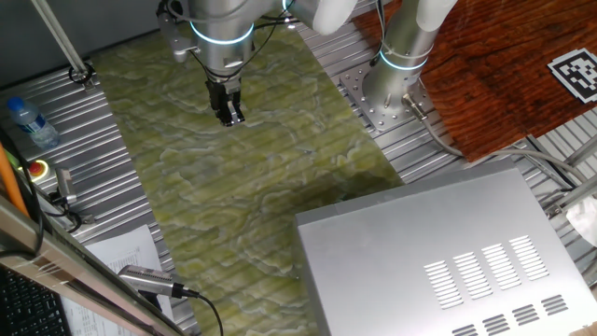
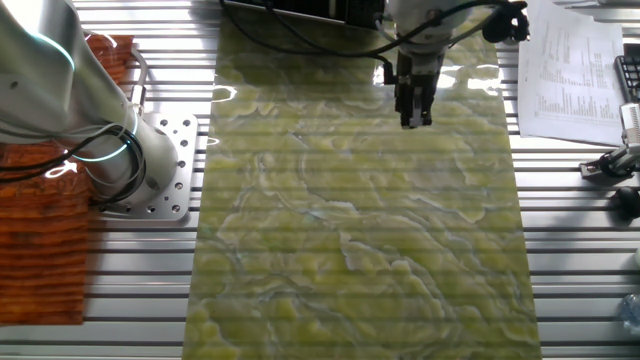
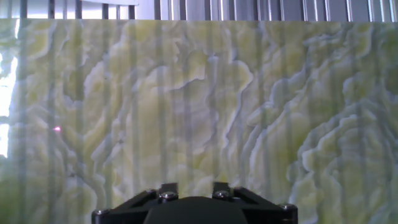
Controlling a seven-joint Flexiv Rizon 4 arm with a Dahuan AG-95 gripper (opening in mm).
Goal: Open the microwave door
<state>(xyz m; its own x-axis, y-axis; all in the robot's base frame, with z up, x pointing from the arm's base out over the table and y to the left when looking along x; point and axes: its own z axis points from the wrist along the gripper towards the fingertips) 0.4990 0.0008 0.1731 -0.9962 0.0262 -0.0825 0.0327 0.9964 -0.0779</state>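
The microwave (image 1: 438, 252) is a large silver-grey box with vent slots on top, at the lower right of one fixed view. It is out of the other two views. The microwave door is on the box's far side, facing the mat. Only a thin edge (image 1: 311, 271) of it shows, and its face is hidden. My gripper (image 1: 229, 116) hangs over the far end of the green marbled mat (image 1: 252, 177), well away from the microwave, with its fingers together and holding nothing. It also shows in the other fixed view (image 2: 415, 115). The hand view shows only the gripper body (image 3: 193, 208) over the mat.
A rust-brown wooden board (image 1: 504, 75) lies behind the microwave. The base of a second arm (image 1: 392, 84) stands beside the mat and also shows in the other fixed view (image 2: 130, 160). A water bottle (image 1: 28, 121), a red button (image 1: 37, 170) and papers (image 1: 121, 252) lie at the left.
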